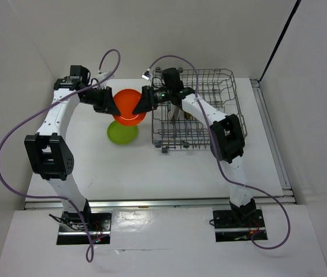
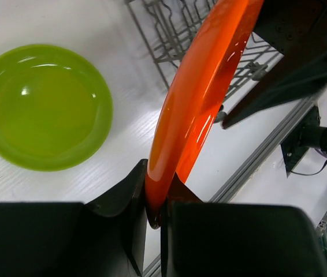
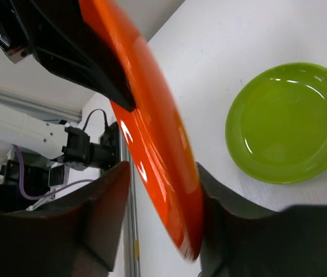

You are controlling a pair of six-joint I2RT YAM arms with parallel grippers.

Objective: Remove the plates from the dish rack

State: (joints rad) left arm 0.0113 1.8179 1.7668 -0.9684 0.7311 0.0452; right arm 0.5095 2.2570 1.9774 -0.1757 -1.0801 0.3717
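**A:** quick q, where's the orange plate (image 1: 130, 107) rn? and what's the setup look like?

**B:** up in the air, tilted, just left of the dish rack (image 1: 181, 134) & above the lime green plate (image 1: 122, 133), which lies flat on the white table (image 1: 181, 173). Left gripper (image 2: 159, 199) is clamped on its rim. Right gripper (image 3: 160, 173) straddles the opposite rim w/ fingers apart, gap showing on one side, so not pinching.

**A:** room?

**B:** plain white walls (image 1: 152, 34) on 3 sides, metal rail (image 1: 152, 202) along the table's near edge, purple cables (image 1: 112, 51) looping off both arms. Rack sits back right on the table.
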